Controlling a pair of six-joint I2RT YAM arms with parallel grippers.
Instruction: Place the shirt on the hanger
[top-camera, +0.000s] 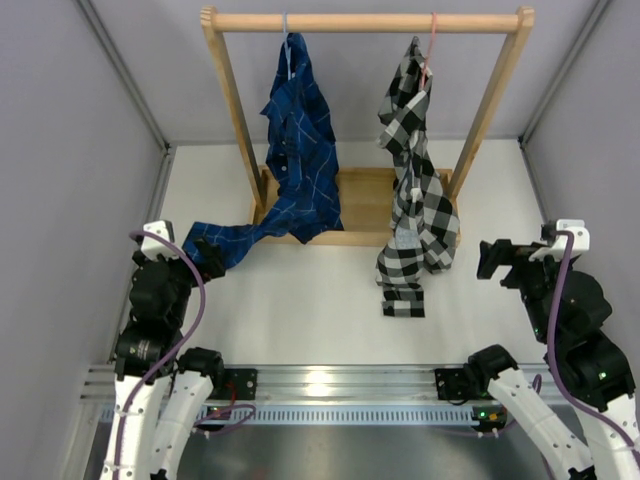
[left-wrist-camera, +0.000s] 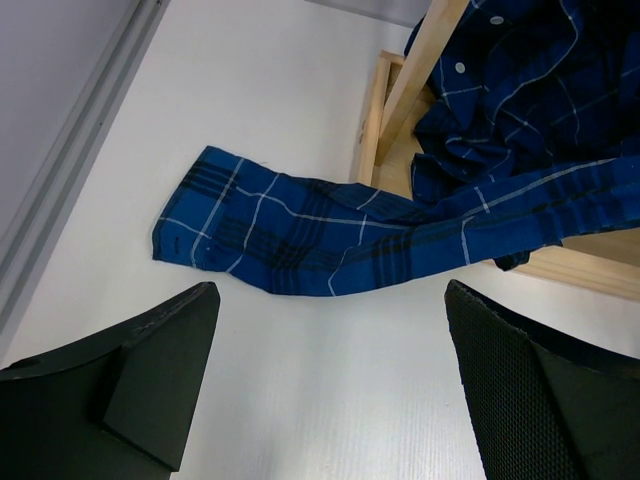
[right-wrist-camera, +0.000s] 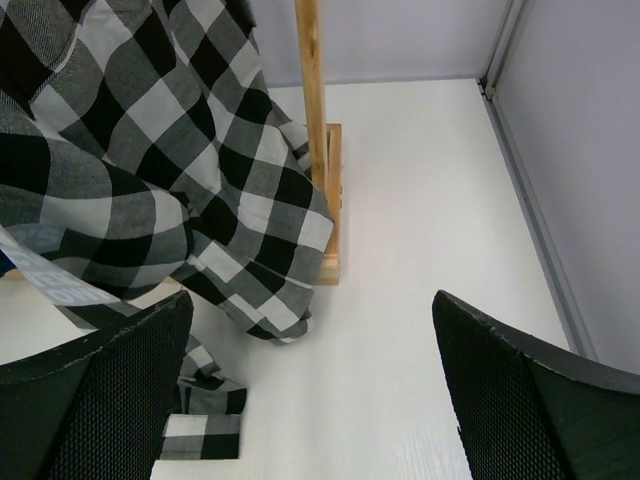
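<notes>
We saw the shirt hang straight down, up and left of our nearer right tool, its fingers apart and empty.

Two black-and-white arms, purple cables, black mesh-textured fingers

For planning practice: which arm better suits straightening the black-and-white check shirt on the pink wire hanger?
Right: the right gripper faces the black-and-white check shirt; the left gripper faces the dark blue shirt.

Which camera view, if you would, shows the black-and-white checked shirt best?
Top external: the whole shirt shows, hanging from the pink hanger. Right wrist shows only its lower folds; left wrist shows none of it.
</notes>
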